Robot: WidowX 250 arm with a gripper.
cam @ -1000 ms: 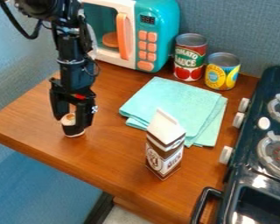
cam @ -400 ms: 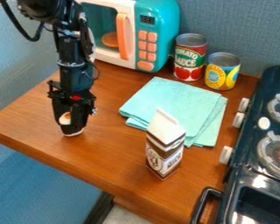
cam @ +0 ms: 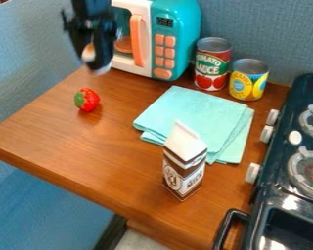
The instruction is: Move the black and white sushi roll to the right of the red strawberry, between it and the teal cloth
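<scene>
Take the folded light-teal cloth (cam: pixel 191 112) as your landmark on the wooden worktop (cam: pixel 107 151). You have the pincer (cam: pixel 96 59) raised off the surface, beyond the cloth's far left side in the view and near the open-fronted part of the teal and white toy microwave (cam: pixel 175 36). It is clamped on a small white object (cam: pixel 88 52) with an orange-brown patch, which is up in the air with it; you can see white between its fingers and at their lower end.

Left of the cloth, well apart from it, you have a red strawberry (cam: pixel 87 100) with a green top. Just in front of the cloth stands a brown and white milk carton (cam: pixel 184 168), upright. Behind the cloth are the microwave, a tomato sauce can (cam: pixel 212 66) and, right beside that, a shorter yellow can (cam: pixel 249 80). Right of the cloth is the dark toy stove (cam: pixel 293 190), with white knobs along its near side.
</scene>
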